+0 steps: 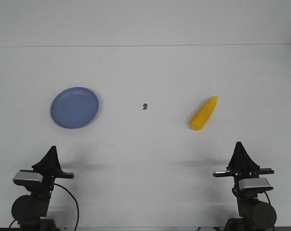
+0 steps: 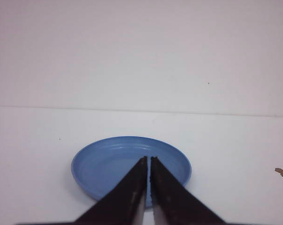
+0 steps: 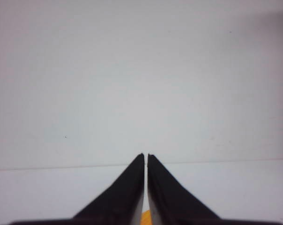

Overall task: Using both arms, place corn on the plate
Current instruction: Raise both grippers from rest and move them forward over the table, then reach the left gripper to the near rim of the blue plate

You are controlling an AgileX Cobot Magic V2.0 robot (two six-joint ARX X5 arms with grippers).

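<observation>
The yellow corn [image 1: 204,113] lies on the white table at the right, slanted, its thin end pointing far right. The blue plate [image 1: 74,107] sits empty at the left. My left gripper [image 1: 52,150] is shut and empty, near the front edge, short of the plate; in the left wrist view the gripper [image 2: 148,159] points at the plate [image 2: 104,161]. My right gripper [image 1: 239,146] is shut and empty, near the front edge, short of the corn. In the right wrist view the gripper [image 3: 145,156] hides all but a sliver of corn [image 3: 146,218] between the fingers.
A tiny dark speck [image 1: 145,106] lies mid-table between plate and corn; it also shows in the left wrist view [image 2: 281,172]. The table's far edge [image 1: 145,46] meets a white wall. Both arm bases stand at the front corners.
</observation>
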